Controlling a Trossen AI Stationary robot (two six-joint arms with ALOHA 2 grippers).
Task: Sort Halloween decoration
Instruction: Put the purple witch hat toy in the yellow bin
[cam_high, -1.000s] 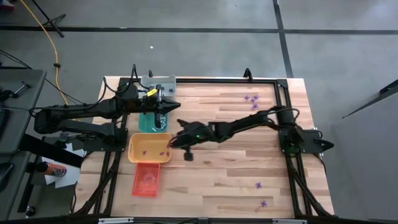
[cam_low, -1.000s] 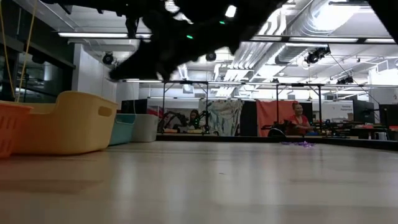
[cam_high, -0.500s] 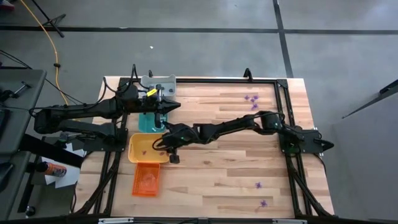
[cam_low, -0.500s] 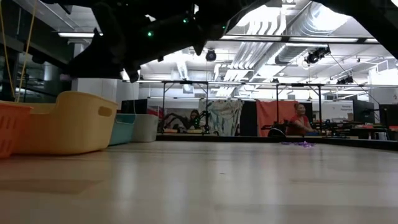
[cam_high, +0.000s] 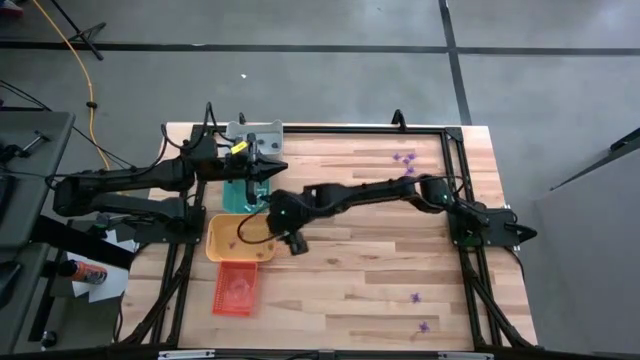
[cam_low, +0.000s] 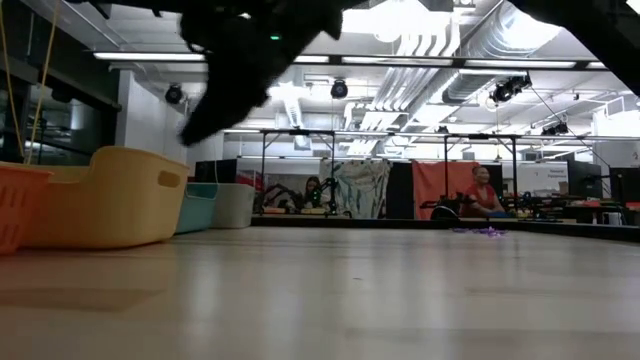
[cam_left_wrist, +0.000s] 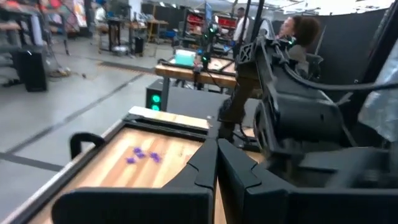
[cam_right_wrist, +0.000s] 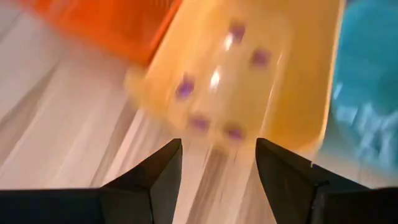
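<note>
Fingers of the right gripper (cam_right_wrist: 217, 163) stand spread with nothing between them, just beside the yellow tray (cam_high: 222, 242), which holds several purple trinkets (cam_right_wrist: 185, 88). More purple trinkets lie in small groups on the table (cam_high: 380, 290) well away, at its far right and near right. The left gripper (cam_left_wrist: 215, 163) hangs over the teal tray (cam_high: 233, 200), fingers pressed together.

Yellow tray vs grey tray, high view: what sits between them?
The teal tray sits between the yellow tray and the grey tray; the left gripper hangs over it. High view shows this.
</note>
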